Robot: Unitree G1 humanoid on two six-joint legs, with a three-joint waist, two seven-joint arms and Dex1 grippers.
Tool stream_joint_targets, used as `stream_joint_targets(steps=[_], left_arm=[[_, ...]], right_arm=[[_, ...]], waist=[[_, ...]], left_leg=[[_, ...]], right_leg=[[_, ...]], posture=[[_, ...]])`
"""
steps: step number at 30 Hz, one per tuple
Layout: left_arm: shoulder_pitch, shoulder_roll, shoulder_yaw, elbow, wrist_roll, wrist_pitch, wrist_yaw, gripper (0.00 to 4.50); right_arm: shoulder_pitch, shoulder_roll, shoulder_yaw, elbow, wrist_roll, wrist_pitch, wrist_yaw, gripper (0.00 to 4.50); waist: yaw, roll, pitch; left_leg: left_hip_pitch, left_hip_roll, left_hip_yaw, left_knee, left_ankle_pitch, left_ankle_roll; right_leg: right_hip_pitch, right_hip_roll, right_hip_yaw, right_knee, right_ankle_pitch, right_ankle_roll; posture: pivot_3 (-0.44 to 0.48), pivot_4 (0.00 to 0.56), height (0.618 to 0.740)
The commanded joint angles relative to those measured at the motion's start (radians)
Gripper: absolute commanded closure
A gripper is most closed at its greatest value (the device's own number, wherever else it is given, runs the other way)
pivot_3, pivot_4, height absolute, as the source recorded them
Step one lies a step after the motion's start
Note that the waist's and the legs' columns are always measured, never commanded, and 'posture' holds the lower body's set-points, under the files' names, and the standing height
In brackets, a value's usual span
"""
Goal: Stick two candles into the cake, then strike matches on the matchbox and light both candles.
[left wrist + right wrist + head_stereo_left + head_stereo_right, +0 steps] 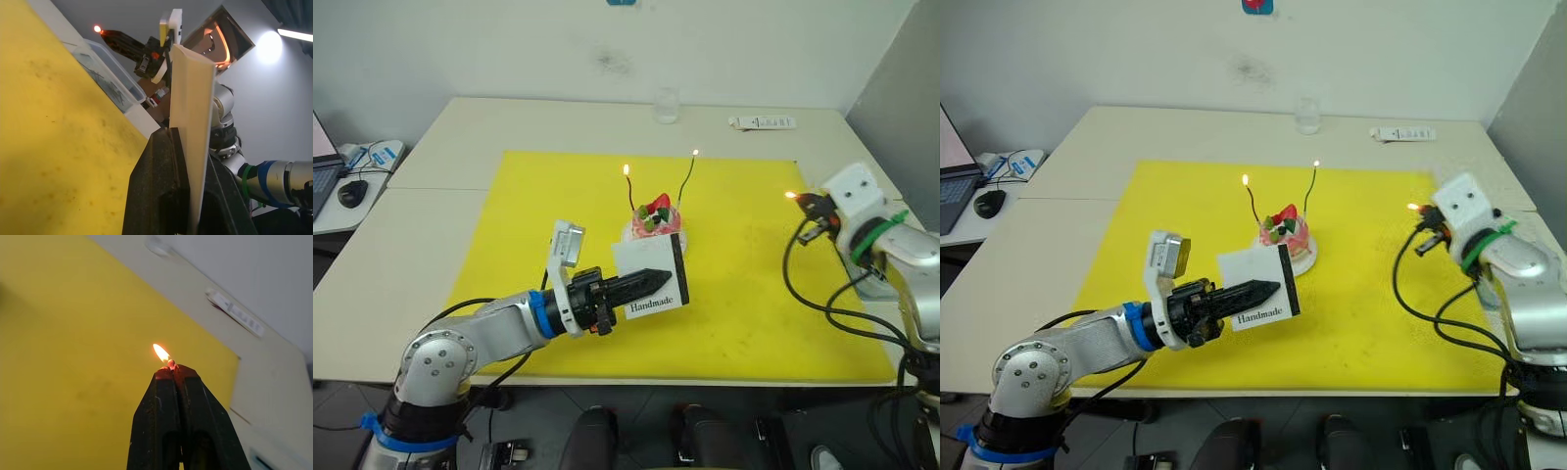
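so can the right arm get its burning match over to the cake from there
Probably yes: the right tool holds the lit match out at the mat's edge, and bare yellow mat lies between it and the cake.

The left arm reaches forward and inward, its left gripper (651, 281) pointing right with both fingers clamped on the matchbox (651, 272). The right arm is bent at the far right, its right gripper (170, 368) raised, fingers pinched together on a burning match (170, 364).

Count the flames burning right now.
3: one on each of the two candles in the cake, one on the match in the right end effector.
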Motion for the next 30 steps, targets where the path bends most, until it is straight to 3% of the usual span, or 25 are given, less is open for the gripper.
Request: stream_joint_targets(steps=[1,9,17,20,30], left_arm=[[-0.02,-0.024,-0.021,-0.047,0.076,-0.023,-0.053,4.5],[-0.023,-0.07,-0.042,-0.08,0.167,-0.038,-0.101,4.5],[-0.034,-0.096,-0.035,-0.083,0.16,-0.037,-0.082,4.5],[-0.037,-0.103,-0.036,-0.085,0.153,-0.037,-0.075,4.5],[-0.034,-0.101,-0.036,-0.082,0.126,-0.027,-0.059,4.5]], right_arm=[[0.033,0.017,-0.111,-0.016,-0.01,0.052,-0.09,4.46],[0.05,0.034,-0.199,0.073,-0.027,0.104,-0.217,4.46],[0.068,0.056,-0.258,0.139,-0.019,0.14,-0.303,4.46],[0.062,0.07,-0.278,0.148,-0.002,0.148,-0.323,3.88],[0.062,0.081,-0.295,0.128,0.007,0.127,-0.348,0.25]], waist=[[-0.002,0.0,0.0],[-0.004,0.0,0.0],[-0.005,0.0,0.0],[-0.005,0.0,0.0],[-0.005,0.001,0.0]], left_leg=[[0.0,0.0,0.0,0.0,0.0,0.0],[0.0,0.0,0.0,0.0,0.0,0.0],[0.0,0.0,0.0,0.0,0.0,0.0],[0.0,0.0,0.0,0.0,0.0,0.0],[0.0,-0.001,0.0,0.0,0.0,0.0]], right_leg=[[0.0,0.0,0.0,0.0,0.0,0.0],[0.0,0.001,0.001,0.0,0.0,0.001],[0.0,0.001,0.001,0.0,0.001,0.002],[0.0,0.002,0.001,0.0,0.001,0.002],[0.0,0.002,0.001,0.0,0.001,0.002]], posture=[[0.0,0.15,0.74],[0.0,0.15,0.74],[0.0,0.15,0.74],[0.0,0.15,0.74],[0.0,0.15,0.74]])
